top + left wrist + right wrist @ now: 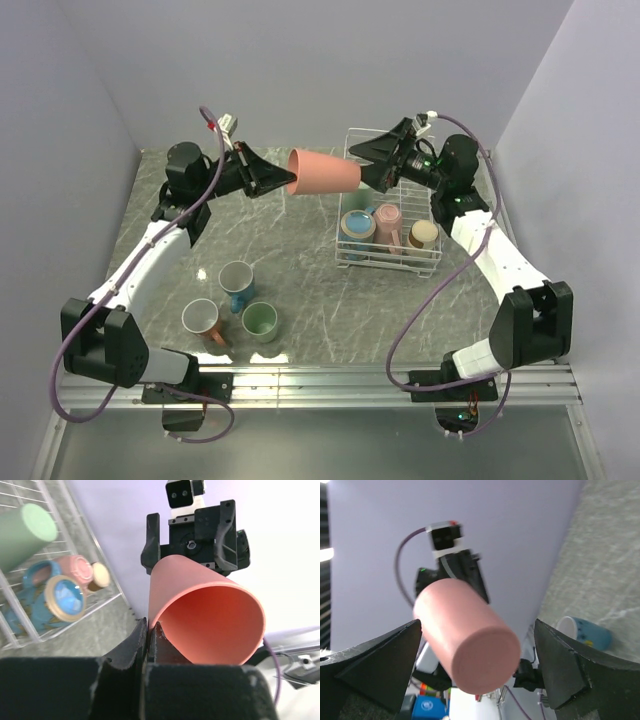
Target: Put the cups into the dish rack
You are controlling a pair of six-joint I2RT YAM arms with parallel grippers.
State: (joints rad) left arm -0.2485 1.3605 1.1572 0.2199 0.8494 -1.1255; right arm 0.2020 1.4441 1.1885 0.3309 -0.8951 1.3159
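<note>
Overhead, left end effector (pixel 291 183) pinching pink cup (pixel 325 172), right end effector (pixel 478 627) spread wide in its wrist view

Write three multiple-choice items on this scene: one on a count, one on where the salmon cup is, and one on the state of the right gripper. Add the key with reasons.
1. How many cups stand on the table outside the dish rack?
A. one
B. three
C. five

2. Where is the salmon cup?
A. inside the rack
B. held in the air between the two arms
C. standing on the table

3. How do the jaws of the right gripper stand?
A. open, one on either side of the cup's base
B. shut on a handle
C. shut on nothing

Key:
1 B: a blue cup, a green cup and an orange-handled cup stand there.
2 B: the left gripper pinches its rim above the table.
3 A: the right wrist view shows a gap on each side of the base.
</note>
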